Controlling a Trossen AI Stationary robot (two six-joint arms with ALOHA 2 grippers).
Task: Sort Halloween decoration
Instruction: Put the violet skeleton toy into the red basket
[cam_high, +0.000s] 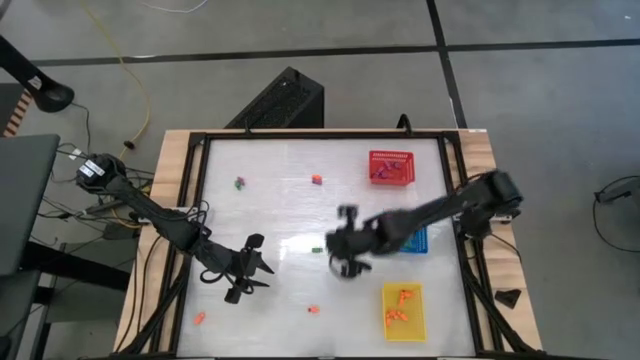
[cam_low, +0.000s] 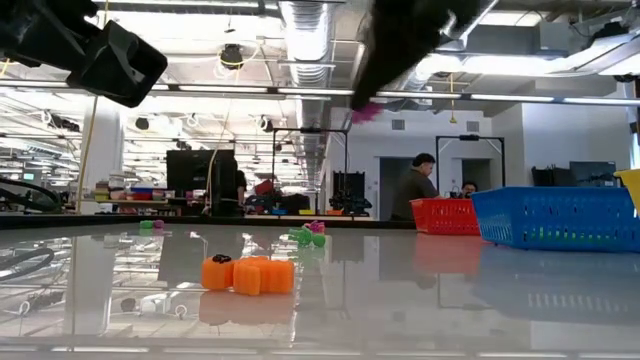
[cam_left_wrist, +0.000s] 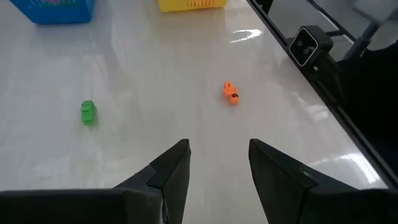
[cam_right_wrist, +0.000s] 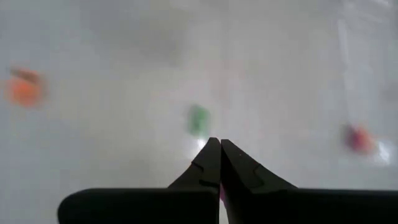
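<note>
Right gripper pinched on a pink trinket above mid-table.

Its fingers meet, pink showing between them. Left gripper waits over the table's left, fingers apart, empty. Loose trinkets lie scattered: green, orange. More sit in the red, blue and yellow baskets.

It is a large open lab: exposed ceiling ducts, monitors on far desks, people working.

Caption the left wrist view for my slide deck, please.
Left claw open over the white table, a green trinket and an orange trinket lying ahead.
</note>
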